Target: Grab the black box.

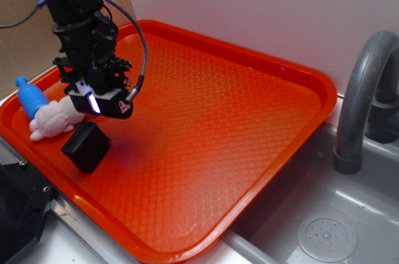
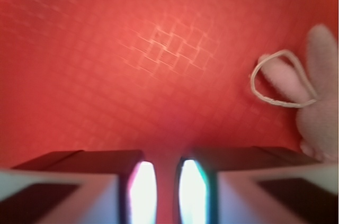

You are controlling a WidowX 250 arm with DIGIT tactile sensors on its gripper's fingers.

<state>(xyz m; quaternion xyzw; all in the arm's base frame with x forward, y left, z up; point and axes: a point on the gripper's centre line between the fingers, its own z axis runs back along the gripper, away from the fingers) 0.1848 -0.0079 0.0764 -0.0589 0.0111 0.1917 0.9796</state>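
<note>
Exterior view alone shows black box (image 1: 86,146) below gripper (image 1: 100,103).

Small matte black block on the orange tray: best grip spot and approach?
Probably from above. The small matte black block stands tilted on the orange tray, its flat side faces exposed. Pinch across two opposite faces, turning the gripper to match. The pink plush bunny lies close behind it.

Pincer (image 2: 161,192) nearly closed over red tray (image 2: 106,65); pink plush bunny (image 2: 318,97) right.
</note>
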